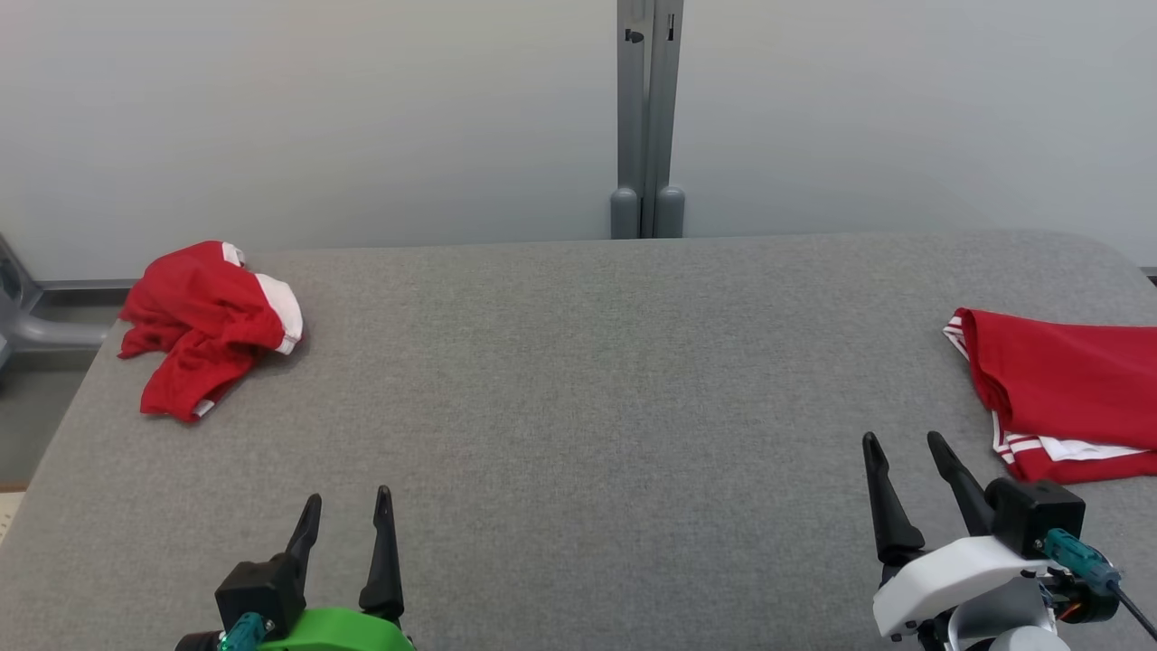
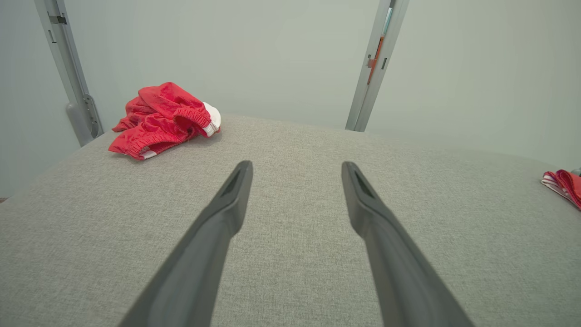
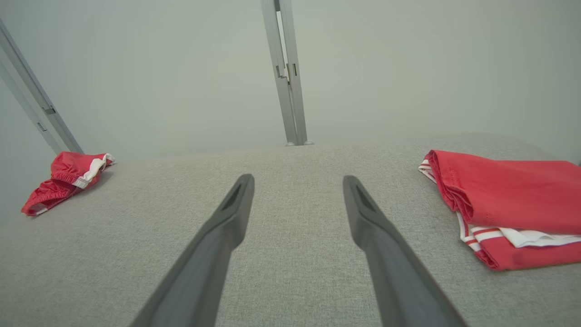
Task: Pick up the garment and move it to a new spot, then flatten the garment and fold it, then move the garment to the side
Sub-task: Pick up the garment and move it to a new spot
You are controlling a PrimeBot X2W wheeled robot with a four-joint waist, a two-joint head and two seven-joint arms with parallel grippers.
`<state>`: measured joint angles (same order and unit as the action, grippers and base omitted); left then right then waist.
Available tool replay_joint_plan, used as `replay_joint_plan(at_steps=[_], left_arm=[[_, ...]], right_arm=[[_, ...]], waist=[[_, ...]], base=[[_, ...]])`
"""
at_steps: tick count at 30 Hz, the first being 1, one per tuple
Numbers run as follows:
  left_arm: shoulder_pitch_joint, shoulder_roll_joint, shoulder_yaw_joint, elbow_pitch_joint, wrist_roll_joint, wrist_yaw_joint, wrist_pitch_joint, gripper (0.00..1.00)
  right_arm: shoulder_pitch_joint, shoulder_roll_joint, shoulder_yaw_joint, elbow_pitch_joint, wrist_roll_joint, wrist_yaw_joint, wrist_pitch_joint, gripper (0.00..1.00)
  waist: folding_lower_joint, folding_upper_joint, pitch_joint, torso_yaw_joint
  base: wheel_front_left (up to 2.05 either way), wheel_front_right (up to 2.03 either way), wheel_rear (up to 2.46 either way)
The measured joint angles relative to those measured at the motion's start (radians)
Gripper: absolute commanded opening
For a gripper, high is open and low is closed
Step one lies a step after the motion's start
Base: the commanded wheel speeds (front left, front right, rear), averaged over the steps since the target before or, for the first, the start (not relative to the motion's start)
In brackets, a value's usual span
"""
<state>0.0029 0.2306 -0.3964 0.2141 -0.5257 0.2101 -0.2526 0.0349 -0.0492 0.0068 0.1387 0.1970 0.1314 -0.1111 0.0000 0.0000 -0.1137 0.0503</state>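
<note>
A crumpled red garment (image 1: 203, 321) with white trim lies bunched at the far left of the grey table (image 1: 587, 362); the left wrist view has the crumpled garment (image 2: 163, 119) at upper left, the right wrist view has it (image 3: 63, 178) at far left. A folded red garment (image 1: 1067, 389) with white stripes rests at the table's right edge, also the folded garment (image 3: 508, 200). My left gripper (image 1: 348, 506) stands open near the front left, well short of the crumpled one. My right gripper (image 1: 904, 449) is open at front right, just left of the folded one. Both hold nothing.
A grey metal post (image 1: 647, 117) rises behind the table's far edge against a pale wall. Another post base (image 1: 36, 325) stands off the table's left side. A second post (image 2: 68, 72) shows in the left wrist view beside the crumpled garment.
</note>
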Motion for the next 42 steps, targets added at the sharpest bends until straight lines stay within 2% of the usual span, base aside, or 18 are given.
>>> replay_joint_plan(at_steps=[4,10,20,26,34,39,42], left_arm=[[-0.01,0.003,-0.005,-0.003,0.003,0.0,0.005,1.0],[-0.027,0.023,0.001,-0.016,0.012,0.003,0.014,1.0],[-0.029,0.068,0.037,-0.053,0.015,0.029,0.023,1.0],[-0.004,0.08,0.085,-0.095,-0.002,0.058,0.013,1.0],[0.014,0.08,0.1,-0.113,-0.009,0.065,0.005,1.0],[0.017,0.069,0.11,-0.112,-0.04,0.057,0.005,1.0],[0.009,0.083,0.137,-0.113,-0.045,0.057,0.005,1.0]], right_arm=[[0.001,0.0,-0.003,0.003,-0.006,0.0,-0.005,1.0],[0.0,0.0,0.015,0.008,0.01,0.0,-0.023,1.0],[-0.035,0.0,0.055,0.048,0.037,0.0,-0.06,1.0],[-0.092,0.001,0.099,0.069,0.039,0.0,-0.064,1.0],[-0.121,0.001,0.11,0.094,0.039,0.0,-0.076,1.0],[-0.111,0.0,0.047,0.091,0.033,0.0,-0.09,1.0],[-0.107,0.003,0.019,0.069,0.012,0.0,-0.079,1.0]], waist=[[0.0,0.0,0.001,0.027],[0.0,0.0,0.003,0.104],[0.0,0.0,0.009,0.288],[0.0,0.0,0.026,0.383],[0.0,0.0,0.066,0.431],[0.0,0.0,0.076,0.439],[0.0,0.0,0.08,0.43]], base=[[0.0,0.0,0.0],[0.0,0.0,0.0],[0.0,0.0,0.0],[0.0,0.0,0.0],[0.0,0.0,0.0],[0.0,0.0,0.0],[0.0,0.0,0.0]])
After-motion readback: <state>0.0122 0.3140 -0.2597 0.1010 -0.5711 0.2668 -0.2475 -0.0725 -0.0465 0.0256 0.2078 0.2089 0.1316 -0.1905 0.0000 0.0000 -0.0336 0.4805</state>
